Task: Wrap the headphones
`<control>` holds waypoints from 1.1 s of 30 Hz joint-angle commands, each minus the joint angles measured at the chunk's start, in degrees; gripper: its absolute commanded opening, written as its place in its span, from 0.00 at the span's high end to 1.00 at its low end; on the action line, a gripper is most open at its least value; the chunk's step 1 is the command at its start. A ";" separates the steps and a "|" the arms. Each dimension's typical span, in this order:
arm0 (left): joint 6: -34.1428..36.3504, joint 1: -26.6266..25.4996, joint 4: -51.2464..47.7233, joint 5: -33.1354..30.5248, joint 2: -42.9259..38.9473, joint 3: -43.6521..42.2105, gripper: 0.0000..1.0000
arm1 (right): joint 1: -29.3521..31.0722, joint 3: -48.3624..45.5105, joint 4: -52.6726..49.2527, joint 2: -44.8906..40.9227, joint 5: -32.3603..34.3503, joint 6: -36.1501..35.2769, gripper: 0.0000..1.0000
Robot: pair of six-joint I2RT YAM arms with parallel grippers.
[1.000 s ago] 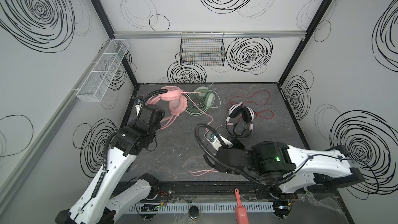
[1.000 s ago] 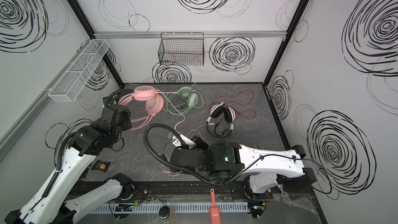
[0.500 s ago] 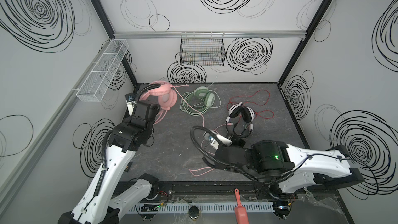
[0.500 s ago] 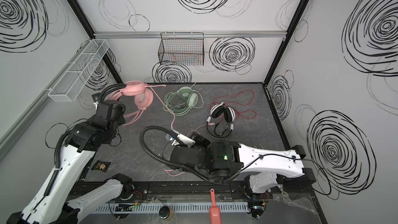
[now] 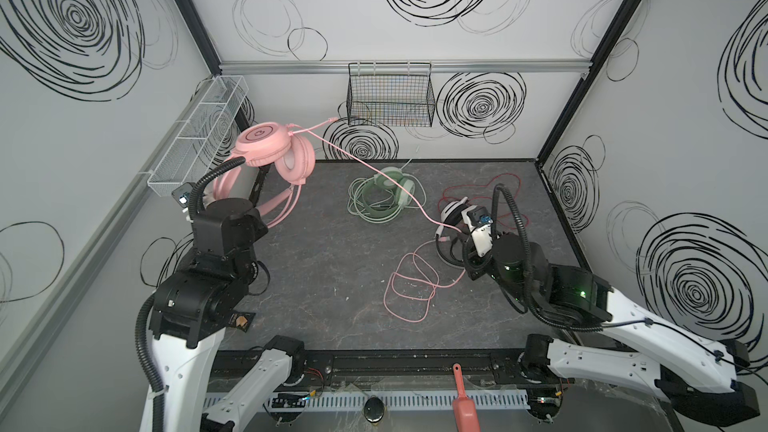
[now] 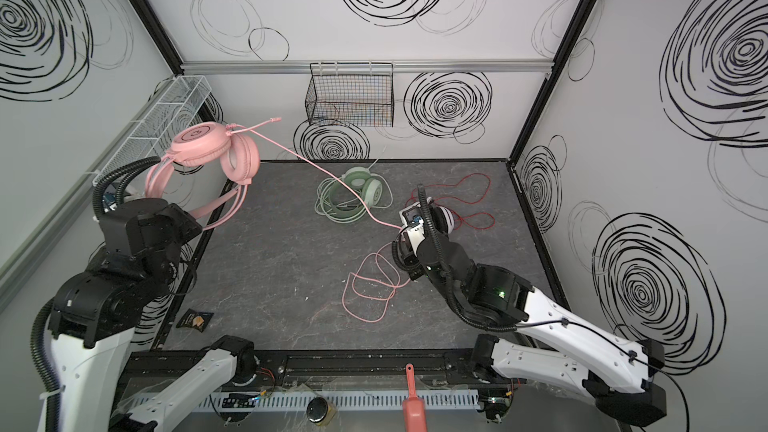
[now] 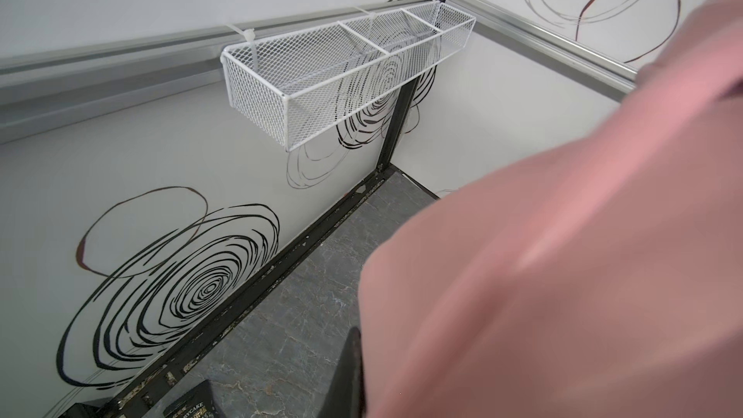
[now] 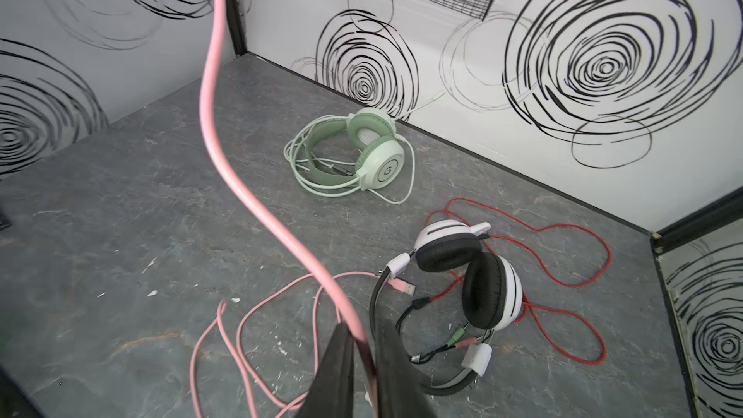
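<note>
While top views hide both jaws, right gripper (image 8: 364, 359) pinching pink cable (image 8: 225, 122), left's holding pink headset.

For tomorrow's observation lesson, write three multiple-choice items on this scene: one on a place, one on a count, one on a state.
1. Where is the pink headset?
A. Flat on the floor
B. Lifted in the air near the white basket
C. Inside the black basket

2. How many headsets are in view?
A. Two
B. Three
C. Four

3. How does the pink cable run from the pink headset to the right gripper?
A. As a line through the air
B. Wound tightly round the headband
C. Knotted to the red cable

Answers:
1 B: both top views show it raised beside the left wall, held up by the left arm.
2 B: pink, green headset and white-and-black headset.
3 A: it crosses above the green headset and passes between the right fingers, with loose loops on the floor beyond.
</note>
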 commanded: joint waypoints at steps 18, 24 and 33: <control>-2.08 0.29 5.92 12.39 1.96 4.82 1.00 | -7.43 -29.83 54.71 6.90 -24.71 -5.66 0.27; -2.24 0.26 7.09 11.79 2.96 6.59 1.00 | -0.65 -21.38 51.06 25.32 -19.96 15.52 0.29; -2.89 0.24 7.95 11.23 3.79 6.77 1.00 | 9.57 -5.96 59.42 45.75 -20.51 10.67 0.25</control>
